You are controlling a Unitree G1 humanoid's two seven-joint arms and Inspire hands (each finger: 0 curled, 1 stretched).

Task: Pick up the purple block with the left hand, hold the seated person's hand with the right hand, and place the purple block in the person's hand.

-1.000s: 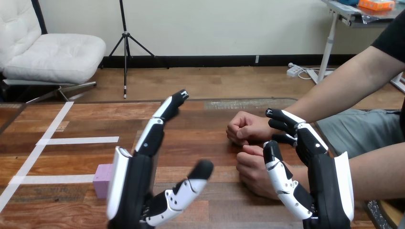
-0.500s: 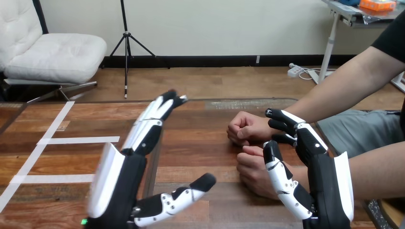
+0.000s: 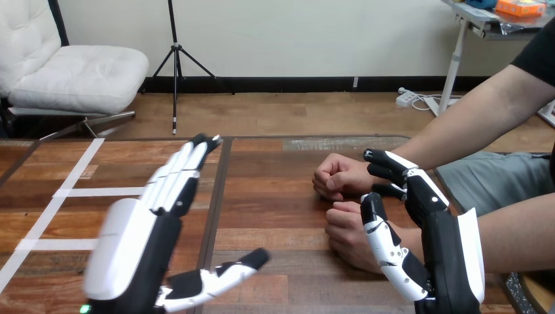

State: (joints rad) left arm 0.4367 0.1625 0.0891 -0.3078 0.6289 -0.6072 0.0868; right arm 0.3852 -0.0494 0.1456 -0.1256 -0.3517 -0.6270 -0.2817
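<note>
The left hand [image 3: 134,245] is blurred along its back, and its wrist is cut off at the view's bottom edge, as is the near edge of the bench [image 3: 275,190]. The right hand [image 3: 435,226] stands in front of the wrist of the person's nearer hand [image 3: 343,230] and hides it, so whether it grips that wrist cannot be told; it also covers part of the wrist behind the person's farther hand [image 3: 337,175]. The person's arms [image 3: 471,124] run out past the view's right edge, hiding the bench's right edge
</note>
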